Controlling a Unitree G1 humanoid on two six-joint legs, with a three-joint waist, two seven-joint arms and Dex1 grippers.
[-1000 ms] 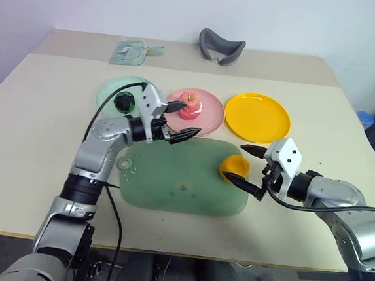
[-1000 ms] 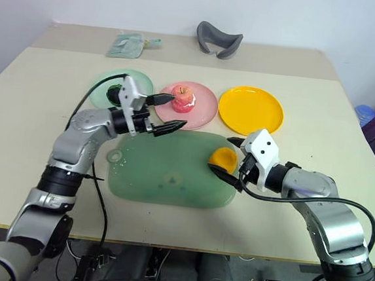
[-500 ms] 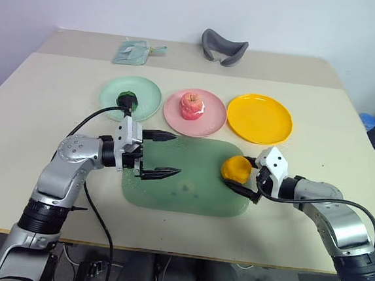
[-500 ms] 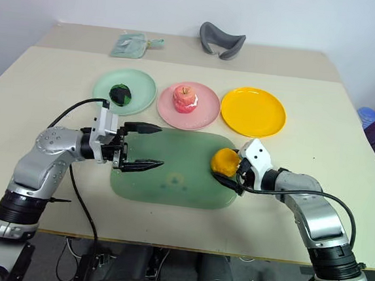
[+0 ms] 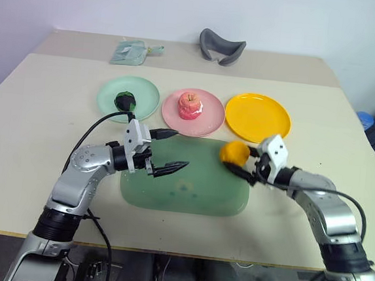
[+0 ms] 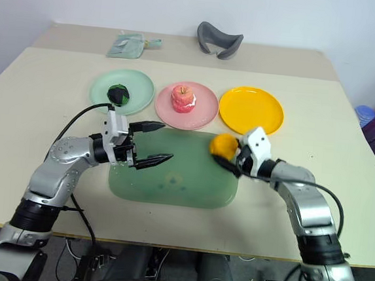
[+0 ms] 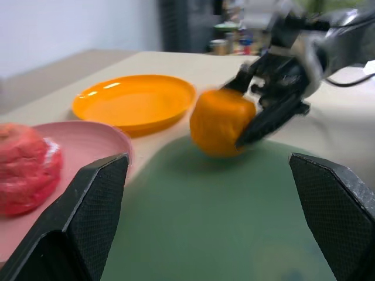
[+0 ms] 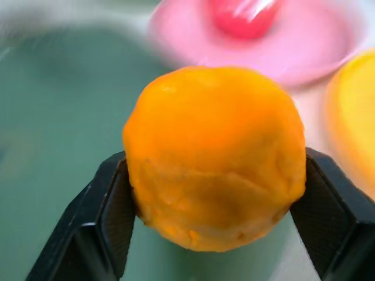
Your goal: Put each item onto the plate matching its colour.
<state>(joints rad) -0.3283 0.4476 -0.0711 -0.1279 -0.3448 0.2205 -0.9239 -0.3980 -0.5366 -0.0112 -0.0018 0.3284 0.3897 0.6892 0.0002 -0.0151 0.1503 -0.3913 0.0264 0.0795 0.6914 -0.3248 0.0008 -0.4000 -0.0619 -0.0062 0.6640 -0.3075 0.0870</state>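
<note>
No legible text or labels.

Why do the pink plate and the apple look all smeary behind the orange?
In the right wrist view the orange stays sharp because it moves with the camera between the pincer's fingers, while the arm's fast motion smears the pink plate and apple behind it. In the left wrist view the right pincer looks smeared too.

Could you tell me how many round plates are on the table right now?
3, in a row beyond the dark green tray: mint green plate on the robot's left, pink plate in the middle, yellow-orange plate on the right. None looks hidden.
</note>
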